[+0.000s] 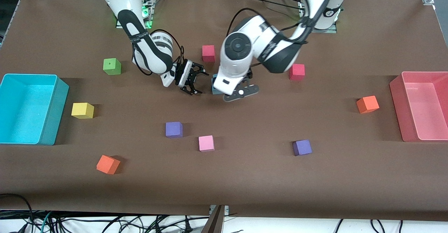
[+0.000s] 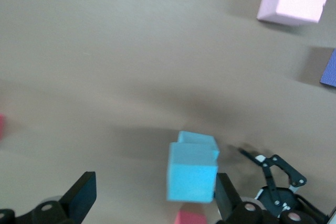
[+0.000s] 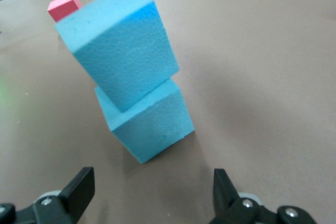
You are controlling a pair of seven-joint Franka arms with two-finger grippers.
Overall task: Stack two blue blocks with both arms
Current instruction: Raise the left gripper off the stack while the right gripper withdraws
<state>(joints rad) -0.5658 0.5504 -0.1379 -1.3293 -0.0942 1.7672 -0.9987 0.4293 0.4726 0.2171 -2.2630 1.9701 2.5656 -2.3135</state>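
Note:
The two blue blocks [image 1: 216,86] stand stacked near the middle of the table, mostly hidden in the front view by the left arm's hand. The upper block [image 3: 118,45] sits flat but slightly twisted on the lower block [image 3: 152,124]. My left gripper [image 2: 153,192] hangs open over the stack, and the upper block [image 2: 192,174] lies well below its fingers, with nothing gripped. My right gripper [image 1: 198,81] is open and empty, low beside the stack toward the right arm's end of the table. It faces both blocks.
Around the stack lie loose cubes: red-pink ones [image 1: 208,53] [image 1: 296,72], green [image 1: 112,66], yellow [image 1: 82,110], purple [image 1: 174,129] [image 1: 302,147], pink [image 1: 206,143] and orange [image 1: 108,164] [image 1: 367,104]. A turquoise bin [image 1: 52,110] and a pink bin [image 1: 399,96] stand at the table's ends.

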